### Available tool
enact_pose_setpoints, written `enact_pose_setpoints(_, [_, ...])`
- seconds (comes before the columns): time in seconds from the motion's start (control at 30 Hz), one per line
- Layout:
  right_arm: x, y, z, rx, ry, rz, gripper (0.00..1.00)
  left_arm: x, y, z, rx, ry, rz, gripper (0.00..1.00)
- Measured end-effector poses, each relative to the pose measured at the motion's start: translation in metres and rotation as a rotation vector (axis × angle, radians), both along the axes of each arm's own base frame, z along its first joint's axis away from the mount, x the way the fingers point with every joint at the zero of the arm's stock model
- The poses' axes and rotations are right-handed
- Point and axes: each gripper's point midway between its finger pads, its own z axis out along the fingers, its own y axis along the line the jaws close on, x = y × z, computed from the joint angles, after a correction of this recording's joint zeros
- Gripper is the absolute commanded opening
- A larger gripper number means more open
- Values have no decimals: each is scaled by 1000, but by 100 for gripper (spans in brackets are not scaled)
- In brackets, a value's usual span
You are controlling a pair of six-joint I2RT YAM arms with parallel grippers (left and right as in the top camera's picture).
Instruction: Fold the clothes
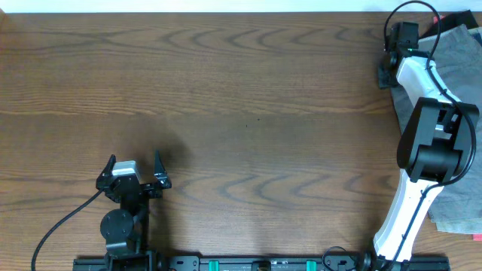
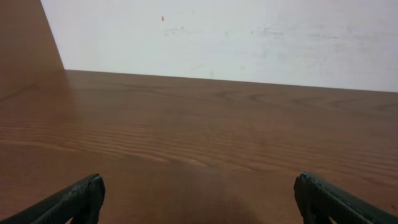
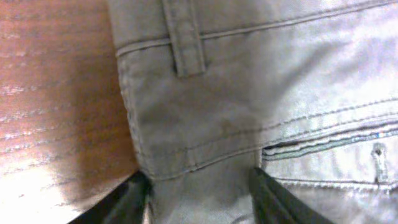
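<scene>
The light grey shorts (image 1: 461, 68) lie in a heap at the table's far right edge, partly under my right arm. The right wrist view shows their waistband, a belt loop and a stitched pocket (image 3: 249, 93). My right gripper (image 1: 388, 68) is at the heap's left edge at the back right. Its fingers (image 3: 202, 196) are narrowed on the side edge of the shorts below the waistband. My left gripper (image 1: 134, 167) is open and empty over bare wood near the front left, with nothing between its fingers (image 2: 199, 199).
The brown wooden table (image 1: 248, 113) stretches between the two arms. More grey cloth (image 1: 459, 211) lies at the front right beside the right arm's base. A white wall (image 2: 217, 37) stands behind the table's far edge.
</scene>
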Motion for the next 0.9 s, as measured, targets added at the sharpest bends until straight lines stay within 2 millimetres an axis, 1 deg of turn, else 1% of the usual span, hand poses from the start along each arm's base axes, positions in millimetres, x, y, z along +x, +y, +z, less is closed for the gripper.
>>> enact_pose_setpoints(0.07, [0, 0, 0, 1, 1, 2, 31, 0, 0, 0, 0, 0, 0, 98])
enact_pose_setpoints(0.1, [0, 0, 0, 1, 0, 0, 19, 0, 0, 0, 0, 0, 0, 98])
enact_pose_setpoints(0.13, [0, 0, 0, 1, 2, 0, 5, 0, 0, 0, 0, 0, 0, 98])
enact_pose_setpoints(0.17, [-1, 0, -1, 3, 1, -7, 1, 0, 0, 0, 0, 0, 0, 98])
enact_pose_setpoints(0.47, [-8, -4, -1, 15, -21, -113, 1, 0, 0, 0, 0, 0, 0, 97])
enact_pose_setpoints(0.6, [-8, -3, 8, 24, -45, -141, 1, 0, 0, 0, 0, 0, 0, 98])
enact_pose_setpoints(0.7, [-7, -3, 30, 31, -94, -161, 1, 0, 0, 0, 0, 0, 0, 98])
enact_pose_setpoints(0.77, [-5, -3, 54, 35, -142, -165, 1, 0, 0, 0, 0, 0, 0, 98])
enact_pose_setpoints(0.87, [-3, 0, 102, 50, -241, -162, 1, 0, 0, 0, 0, 0, 0, 98])
enact_pose_setpoints(0.9, [-3, 0, 109, 52, -255, -162, 1, 0, 0, 0, 0, 0, 0, 97])
